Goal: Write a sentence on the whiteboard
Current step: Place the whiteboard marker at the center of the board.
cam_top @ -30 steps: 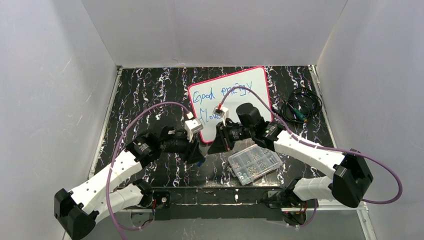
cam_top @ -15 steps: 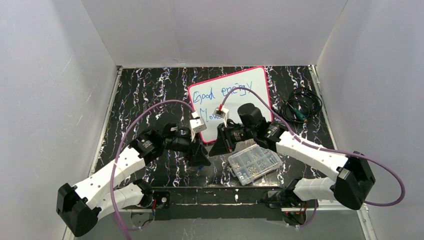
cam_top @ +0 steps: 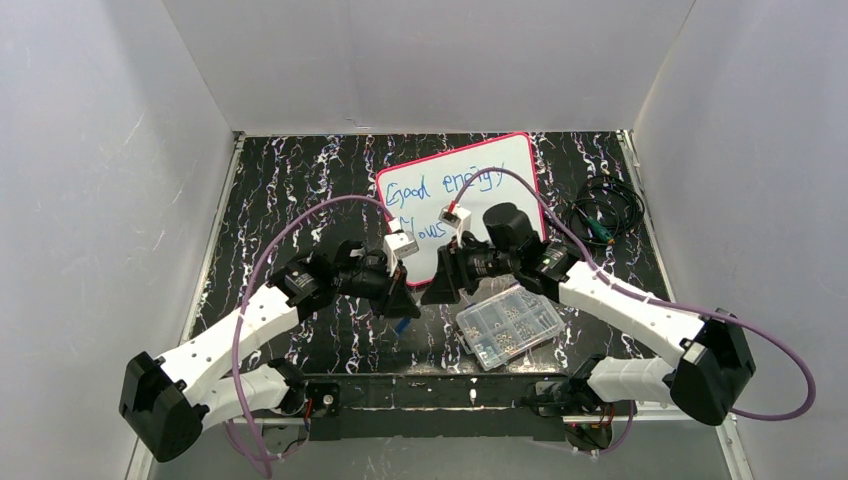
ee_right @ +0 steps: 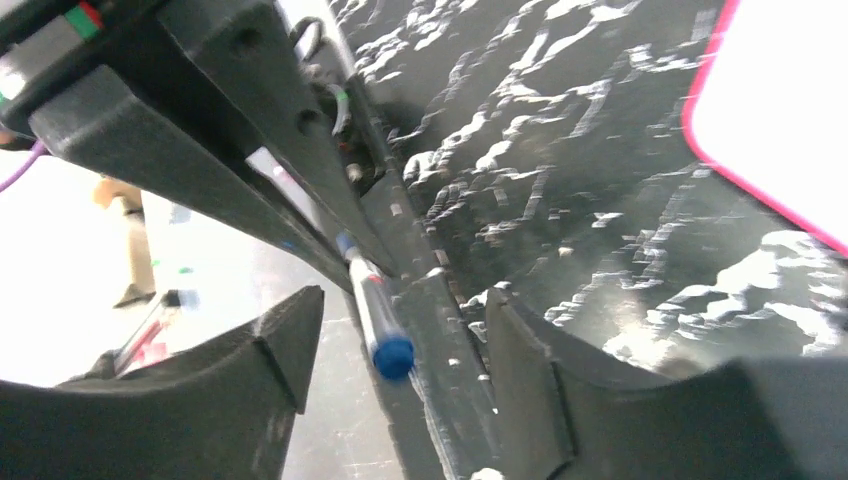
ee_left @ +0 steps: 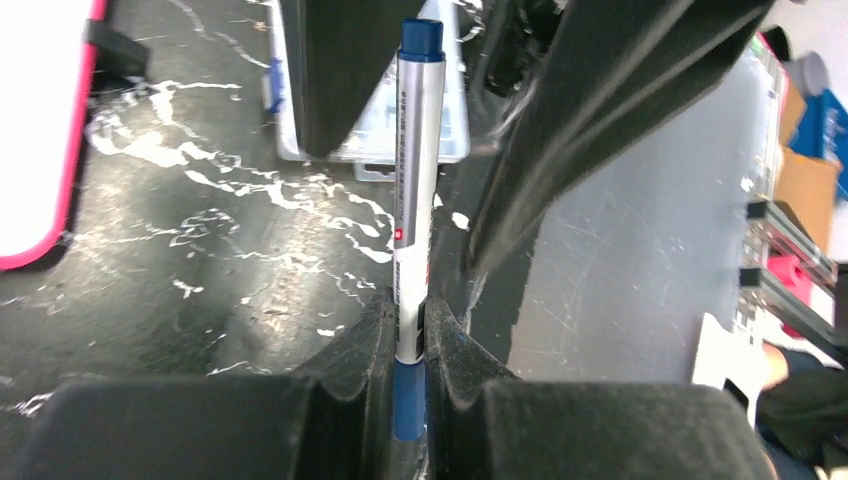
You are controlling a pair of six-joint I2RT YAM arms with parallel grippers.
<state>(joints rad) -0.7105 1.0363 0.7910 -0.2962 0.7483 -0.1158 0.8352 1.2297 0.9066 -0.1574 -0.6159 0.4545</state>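
My left fingers [ee_left: 384, 330] were clamped on the pen [ee_left: 410, 180] low on its barrel, and my right fingers [cam_top: 438, 290] stood apart around its blue end. It looked light, stiff and slick, best pinched mid-barrel. The whiteboard [cam_top: 505, 165], bearing the sentence [cam_top: 440, 190], lay upper centre in the overhead view.

From above my wrists [cam_top: 470, 262] half-cover the second line of the sentence [cam_top: 440, 186] and the near edge of the whiteboard [cam_top: 515, 152], and the marker [ee_left: 410, 180] shows only its lower end below my left fingers [ee_left: 365, 335].
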